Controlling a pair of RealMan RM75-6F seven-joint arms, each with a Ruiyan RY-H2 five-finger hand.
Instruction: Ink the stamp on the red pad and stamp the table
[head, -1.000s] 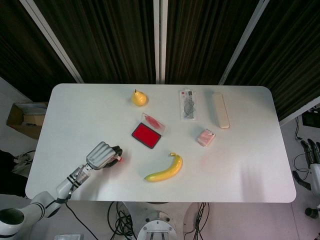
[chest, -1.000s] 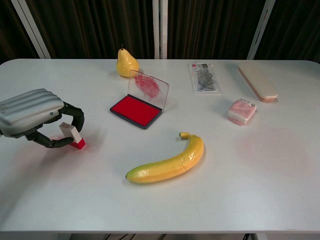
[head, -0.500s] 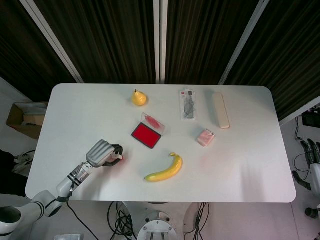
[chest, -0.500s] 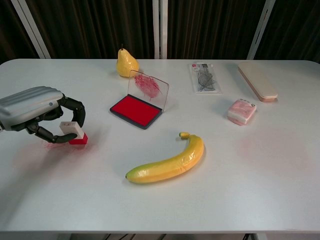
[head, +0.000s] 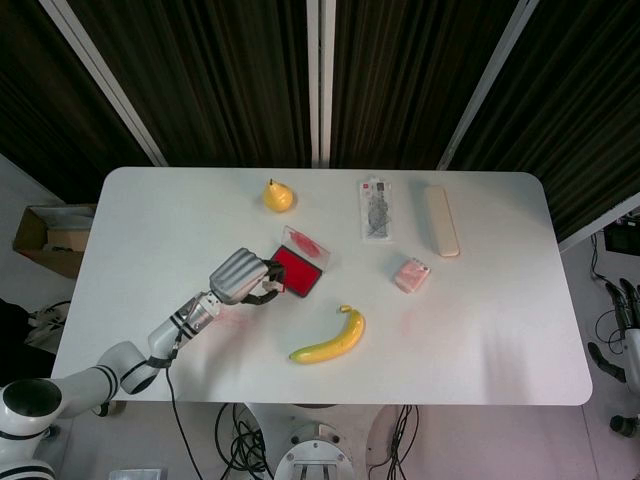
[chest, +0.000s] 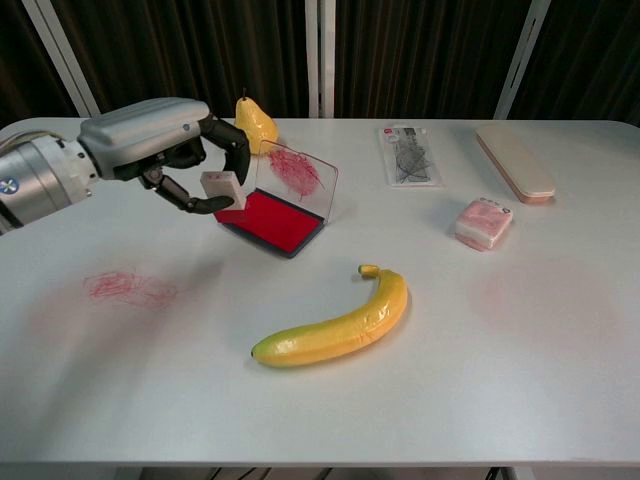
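Note:
My left hand (chest: 160, 145) (head: 243, 275) grips a small white stamp (chest: 221, 188) with a red base and holds it in the air over the near-left edge of the red ink pad (chest: 272, 220) (head: 294, 267). The pad's clear lid (chest: 297, 173), smeared with red ink, stands open behind it. Red stamp marks (chest: 125, 288) lie on the white table (chest: 450, 340) left of the pad. At the far right edge of the head view, beside the table, part of my right hand (head: 628, 310) shows, too little to judge its fingers.
A banana (chest: 340, 322) lies in front of the pad. A pear (chest: 253, 125) stands behind it. To the right are a pink packet (chest: 484, 222), a clear packet (chest: 411, 155) and a beige case (chest: 516, 162). A cardboard box (head: 48, 238) sits off the table's left side.
My left hand lifted the stamp off the table and carried it right and away from me to the ink pad. Red marks now show where the stamp stood.

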